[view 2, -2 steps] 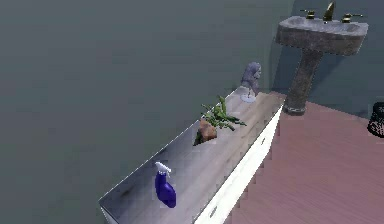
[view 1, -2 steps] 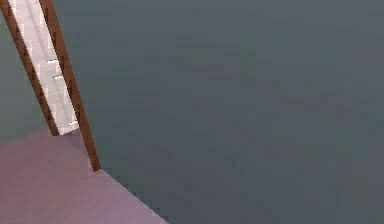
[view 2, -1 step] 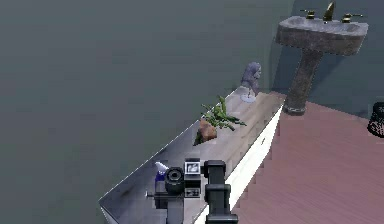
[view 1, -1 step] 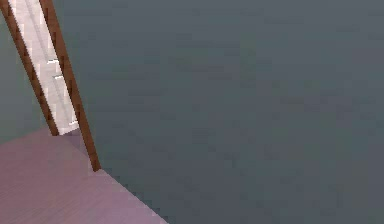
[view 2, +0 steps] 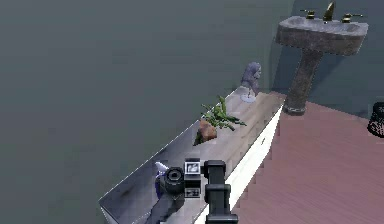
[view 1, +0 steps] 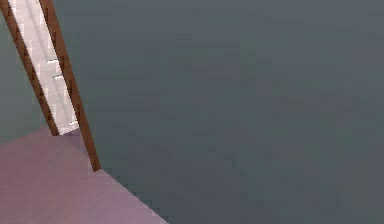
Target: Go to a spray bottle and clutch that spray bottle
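Spray bottle (view 2: 159, 172) (my guess for that pale blob) stands on the counter (view 2: 243, 132), hence your gripper (view 2: 172, 183) there; cannot tell if it holds anything.

A long low counter (view 2: 185, 152) with a grey top and white front ran along the wall. On it stood a small grey bust (view 2: 250, 76) at the far end, a potted plant (view 2: 214, 120) near the middle, and a small pale thing (view 2: 160, 180) at the near end.
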